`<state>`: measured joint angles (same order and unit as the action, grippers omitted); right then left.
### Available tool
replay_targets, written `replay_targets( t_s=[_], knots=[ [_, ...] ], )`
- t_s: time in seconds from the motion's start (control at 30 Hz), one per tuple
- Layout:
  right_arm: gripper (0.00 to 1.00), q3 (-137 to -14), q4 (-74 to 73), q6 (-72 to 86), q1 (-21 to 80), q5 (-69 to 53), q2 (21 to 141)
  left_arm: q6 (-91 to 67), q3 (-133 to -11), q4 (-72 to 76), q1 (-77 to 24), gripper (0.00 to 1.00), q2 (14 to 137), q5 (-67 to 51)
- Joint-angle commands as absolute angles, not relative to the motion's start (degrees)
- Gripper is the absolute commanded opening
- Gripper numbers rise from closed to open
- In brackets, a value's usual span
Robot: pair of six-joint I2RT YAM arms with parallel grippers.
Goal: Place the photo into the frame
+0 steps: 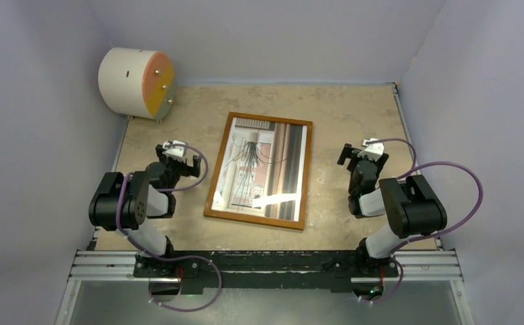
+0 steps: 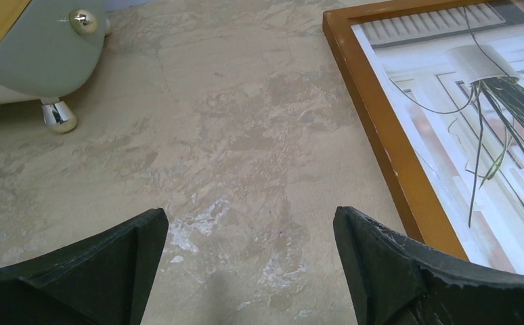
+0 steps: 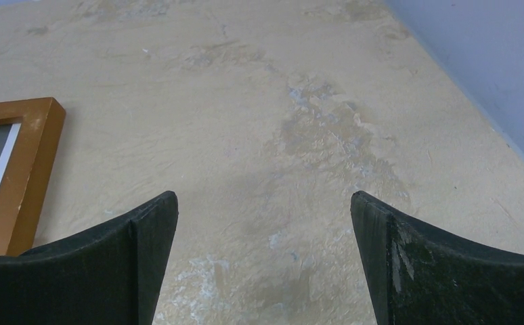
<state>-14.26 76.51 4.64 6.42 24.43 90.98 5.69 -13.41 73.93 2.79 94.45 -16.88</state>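
Observation:
The orange-brown wooden frame (image 1: 216, 166) lies flat in the middle of the table. The photo (image 1: 259, 166) of a spindly hanging plant by a window shows inside its border, with a bright glare streak near its lower edge. My left gripper (image 1: 178, 158) hovers left of the frame, open and holding nothing. In the left wrist view the gripper (image 2: 249, 230) is over bare table, with the frame's left rail (image 2: 381, 128) and photo (image 2: 462, 122) to its right. My right gripper (image 1: 363, 160) is open right of the frame. In the right wrist view, that gripper (image 3: 264, 210) has a frame corner (image 3: 32, 169) at its left.
A cream-and-orange cylinder (image 1: 134, 82) on small metal feet stands at the back left corner, also seen in the left wrist view as the cylinder (image 2: 36, 54). Grey walls (image 1: 476, 81) enclose the table on three sides. The arms' mounting rail (image 1: 266, 264) runs along the near edge.

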Motion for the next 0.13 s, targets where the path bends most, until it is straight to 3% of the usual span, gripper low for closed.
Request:
replay_targets(
  t_s=[0.0, 0.1],
  knots=[
    [0.99, -14.5, 79.2, 4.8, 6.4, 23.7, 90.4, 7.3, -15.1, 73.4, 1.3, 1.00, 93.9, -14.5],
    [0.99, -14.6, 79.1, 4.9, 6.4, 23.7, 90.4, 7.9, -15.1, 72.3, 0.4, 1.00, 93.2, -11.9]
  ],
)
